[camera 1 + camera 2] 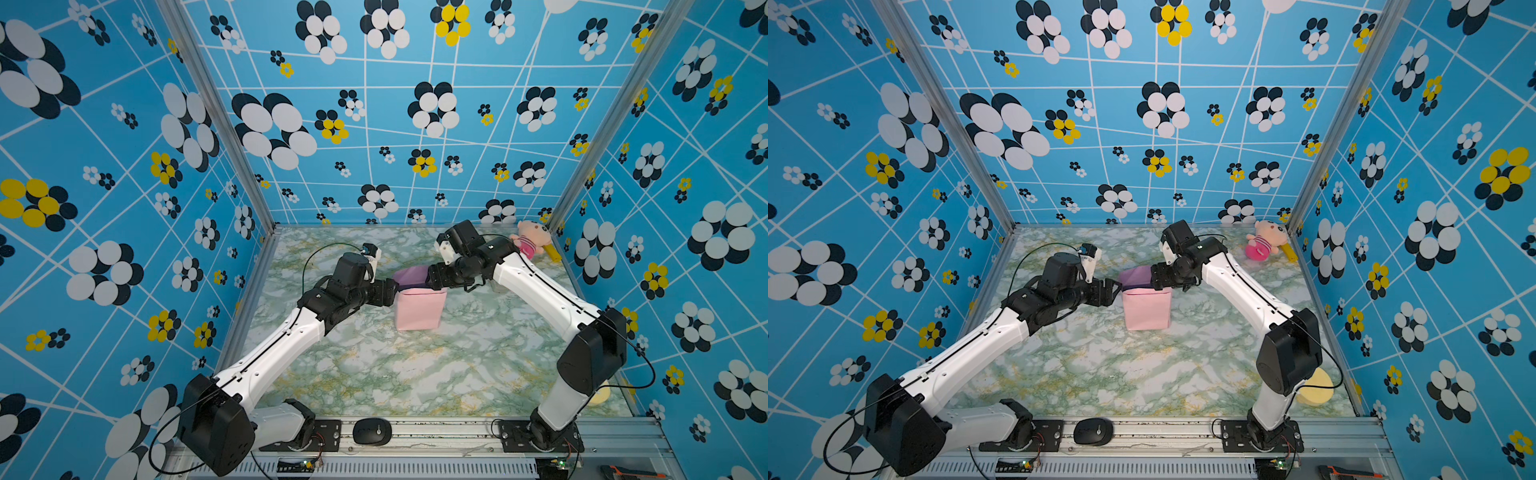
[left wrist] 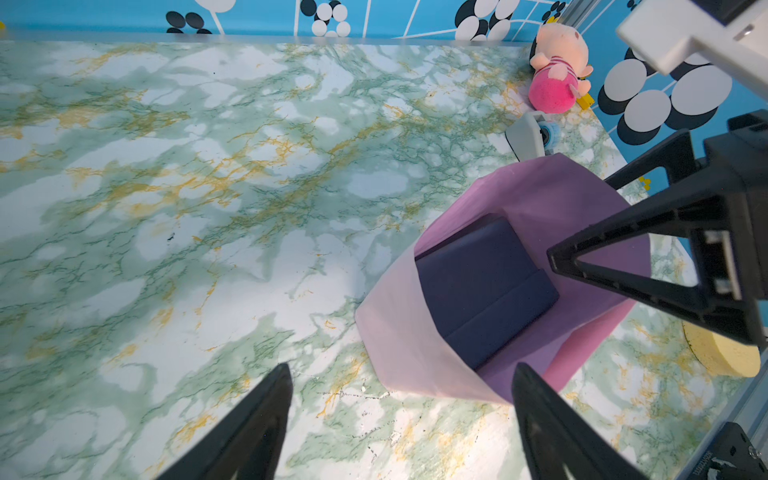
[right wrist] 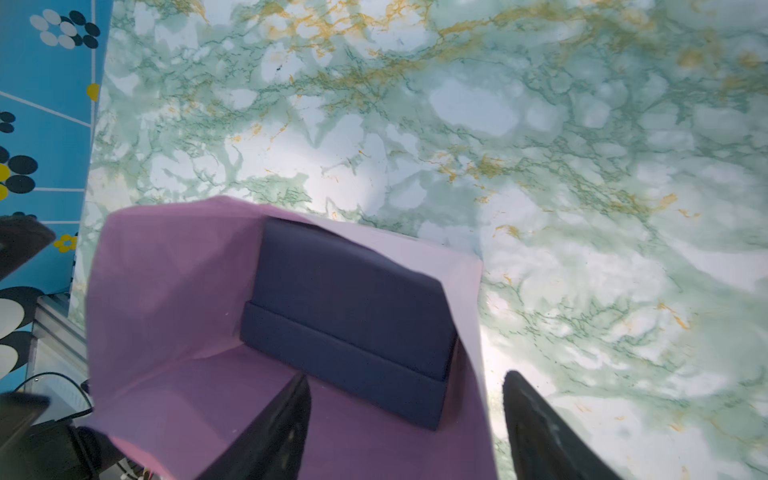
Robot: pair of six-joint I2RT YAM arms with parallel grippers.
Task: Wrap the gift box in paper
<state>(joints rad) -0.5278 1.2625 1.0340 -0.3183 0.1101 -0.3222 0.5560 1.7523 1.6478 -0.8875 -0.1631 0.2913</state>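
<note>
Left wrist view: gift box [image 2: 478, 282] nested in upfolded paper [image 2: 399, 324]; left gripper [image 2: 401, 370] at left, right gripper [image 2: 577, 220] at right, both spread wide

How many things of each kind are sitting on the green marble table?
Navy cardboard gift box: 1
Lilac-and-pink paper sheet: 1
Pink plush toy: 1
Grey tape dispenser: 1
Yellow things (round pad, small block): 2
Total: 6

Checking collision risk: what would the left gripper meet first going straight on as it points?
Probably the raised pale pink flap of the paper, ahead of the left gripper; the gift box lies behind.
</note>
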